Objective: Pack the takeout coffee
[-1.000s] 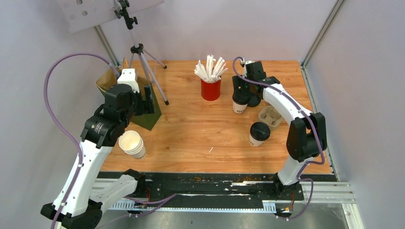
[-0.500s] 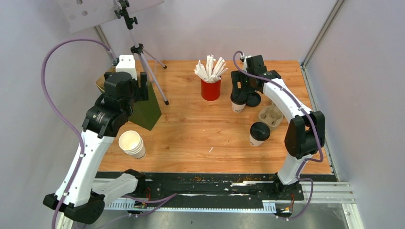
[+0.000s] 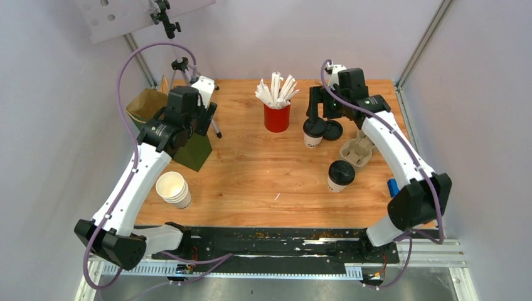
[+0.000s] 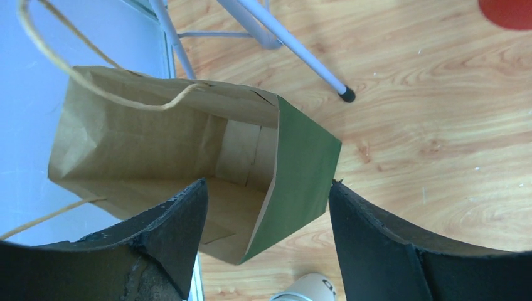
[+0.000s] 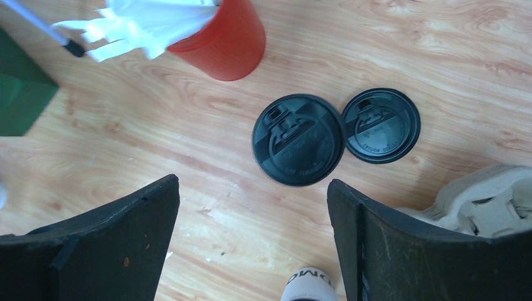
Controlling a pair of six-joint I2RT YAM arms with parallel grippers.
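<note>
Right jaws wide, empty, hung straight above lidded coffee cup [image 5: 298,138] on worktop [image 3: 251,169] near red cup [image 5: 226,37]: we rise away after letting it go. Left jaws wide over open green bag [image 4: 301,163]; we judge: steadying mouth for loading.

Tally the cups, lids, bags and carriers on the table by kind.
Lidded white cups: 2
Loose black lid: 1
Stack of open white cups: 1
Red cup of sticks: 1
Green bag: 1
Cardboard carrier: 1
Total: 7
</note>
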